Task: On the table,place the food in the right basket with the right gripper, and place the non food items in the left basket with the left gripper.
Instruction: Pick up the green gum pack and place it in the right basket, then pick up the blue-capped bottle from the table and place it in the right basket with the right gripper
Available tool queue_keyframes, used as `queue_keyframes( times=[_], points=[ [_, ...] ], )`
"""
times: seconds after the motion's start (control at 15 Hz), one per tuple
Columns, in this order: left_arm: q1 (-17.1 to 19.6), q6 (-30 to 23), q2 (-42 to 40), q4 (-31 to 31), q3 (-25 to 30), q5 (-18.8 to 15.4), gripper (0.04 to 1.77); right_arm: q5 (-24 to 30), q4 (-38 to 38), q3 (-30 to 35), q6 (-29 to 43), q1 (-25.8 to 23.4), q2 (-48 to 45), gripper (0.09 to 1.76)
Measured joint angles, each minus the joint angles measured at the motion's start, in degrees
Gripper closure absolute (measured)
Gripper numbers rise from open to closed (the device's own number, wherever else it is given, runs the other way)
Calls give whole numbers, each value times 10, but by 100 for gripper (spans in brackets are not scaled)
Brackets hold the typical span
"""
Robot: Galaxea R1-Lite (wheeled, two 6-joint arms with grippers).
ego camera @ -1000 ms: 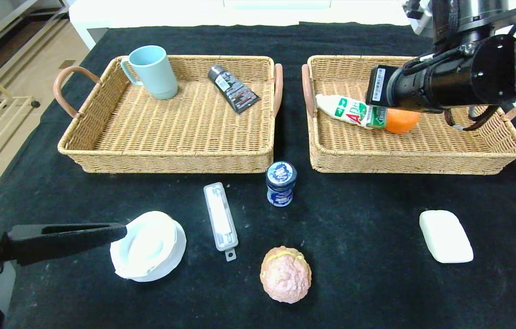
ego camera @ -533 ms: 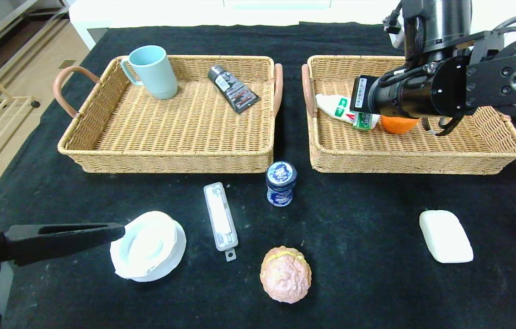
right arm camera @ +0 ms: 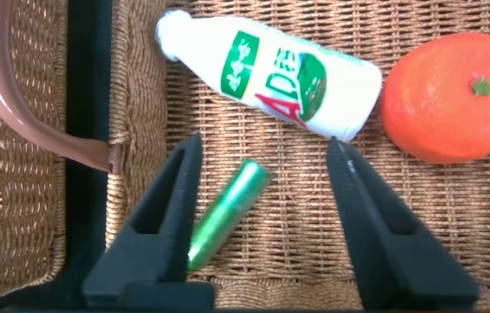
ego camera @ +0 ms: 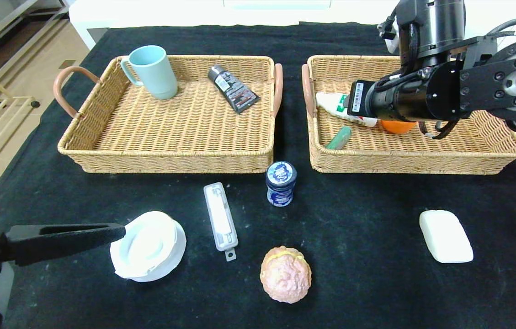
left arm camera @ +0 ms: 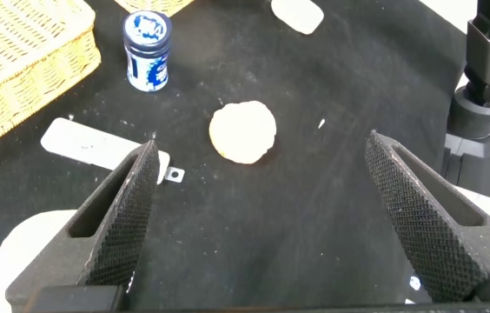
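My right gripper [right arm camera: 265,143] is open above the near left corner of the right basket [ego camera: 417,157]. The green gum pack [ego camera: 339,137] lies loose on the wicker between the jaws, also seen in the right wrist view [right arm camera: 226,213]. The orange [ego camera: 397,125] lies in that basket too. My left gripper [ego camera: 118,232] is open and empty beside the white dish [ego camera: 148,246]. On the table [ego camera: 358,219] lie the white case [ego camera: 220,219], blue jar [ego camera: 280,183], pinkish bun [ego camera: 285,274] and soap block [ego camera: 445,235]. The left basket [ego camera: 166,160] stands at the back left.
A white milk bottle [ego camera: 335,104] lies next to the orange in the right basket. A pale blue mug [ego camera: 152,71] and a dark tube [ego camera: 232,87] are in the left basket. A narrow black gap separates the baskets.
The gum pack has left my right gripper and now lies on the basket floor. The right arm has shifted left over the basket. The left arm has not moved.
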Motion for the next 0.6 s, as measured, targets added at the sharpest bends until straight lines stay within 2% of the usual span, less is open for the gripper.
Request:
queue_keyframes(
  times=[0.33, 0.6],
  points=[
    [0, 0, 0, 0, 0, 0, 9, 0, 9, 11, 0, 4, -7, 46],
    [0, 0, 0, 1, 0, 0, 9, 0, 70, 37, 0, 32, -39, 33]
  ],
)
